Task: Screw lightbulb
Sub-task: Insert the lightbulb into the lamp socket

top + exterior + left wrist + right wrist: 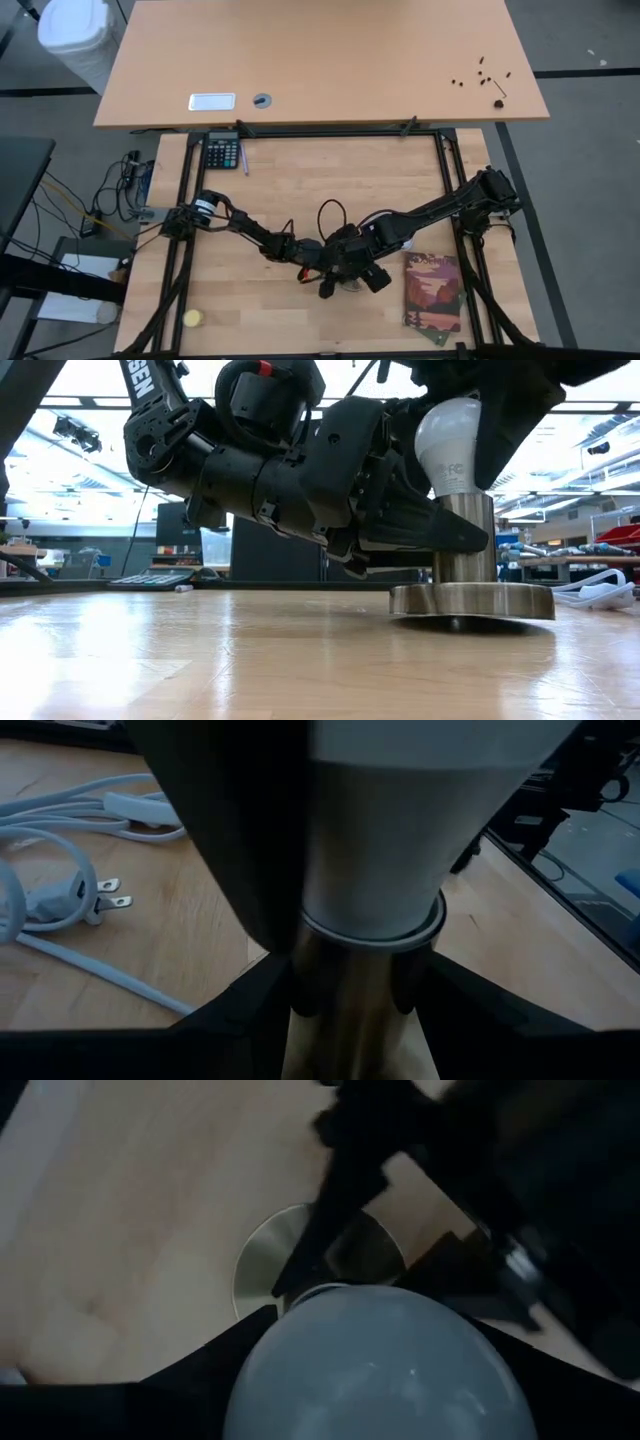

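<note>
Filling the right wrist view, the lightbulb (375, 1360) shows its frosted white dome between the right pincer's (375, 1380) two dark fingers, which are clamped on the glass from above. Seen level across the counter (200, 660), the bulb stands upright with its grey base sunk into the metal post of the socket (470, 595), whose round flat disc rests on the wood. The left pincer (350, 1010) comes in low from the side and closes around that metal post just under the bulb's neck, holding the fixture steady.

By the look of it, the step in hand is the screwing itself: bulb seated in the socket, one arm bracing, the other set to twist. How far the thread has gone in cannot be told. The next move likely calls for the right pincer to turn the bulb about its upright axis while the left keeps the post from spinning.

Farther out lie a white power cord (60, 890), a calculator (222, 153), a booklet (433, 292) and a small yellow ball (192, 318).
</note>
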`<state>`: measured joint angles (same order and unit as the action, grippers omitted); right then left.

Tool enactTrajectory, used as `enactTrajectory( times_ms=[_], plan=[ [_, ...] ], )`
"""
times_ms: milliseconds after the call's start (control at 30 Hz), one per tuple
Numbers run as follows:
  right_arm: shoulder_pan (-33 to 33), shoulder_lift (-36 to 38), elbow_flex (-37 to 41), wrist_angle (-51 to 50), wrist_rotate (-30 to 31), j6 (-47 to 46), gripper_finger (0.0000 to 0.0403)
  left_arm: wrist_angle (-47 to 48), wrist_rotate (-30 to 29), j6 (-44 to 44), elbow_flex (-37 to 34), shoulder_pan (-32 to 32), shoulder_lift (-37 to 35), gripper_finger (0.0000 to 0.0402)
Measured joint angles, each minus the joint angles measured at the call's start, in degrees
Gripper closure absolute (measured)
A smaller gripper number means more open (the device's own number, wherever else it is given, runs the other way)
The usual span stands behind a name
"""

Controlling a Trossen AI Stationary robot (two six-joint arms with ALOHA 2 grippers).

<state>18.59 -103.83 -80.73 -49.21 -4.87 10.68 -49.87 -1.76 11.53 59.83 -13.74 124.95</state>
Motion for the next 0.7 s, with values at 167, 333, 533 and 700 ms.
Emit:
enactTrajectory(
  times_ms=[167, 333, 533, 700],
  plan=[
    [0.0, -0.1, 0.0, -0.2, 0.7, -15.2, 0.0131, 0.1, -2.2, 0.1, 0.0, 0.0, 0.0, 0.0213],
    [0.0, -0.1, 0.0, -0.6, 2.9, -28.7, 0.0141, 0.2, -5.7, 1.1, 0.0, -0.1, 0.0, 0.0213],
    [0.0, -0.1, 0.0, -2.7, 6.5, -41.1, 0.0134, 0.2, -9.1, 2.7, 0.0, 0.0, 0.0, 0.0213],
    [0.0, -0.1, 0.0, -3.4, 6.7, -41.1, 0.0127, 0.1, -9.3, 3.5, 0.0, 0.0, -0.1, 0.0213]
  ],
)
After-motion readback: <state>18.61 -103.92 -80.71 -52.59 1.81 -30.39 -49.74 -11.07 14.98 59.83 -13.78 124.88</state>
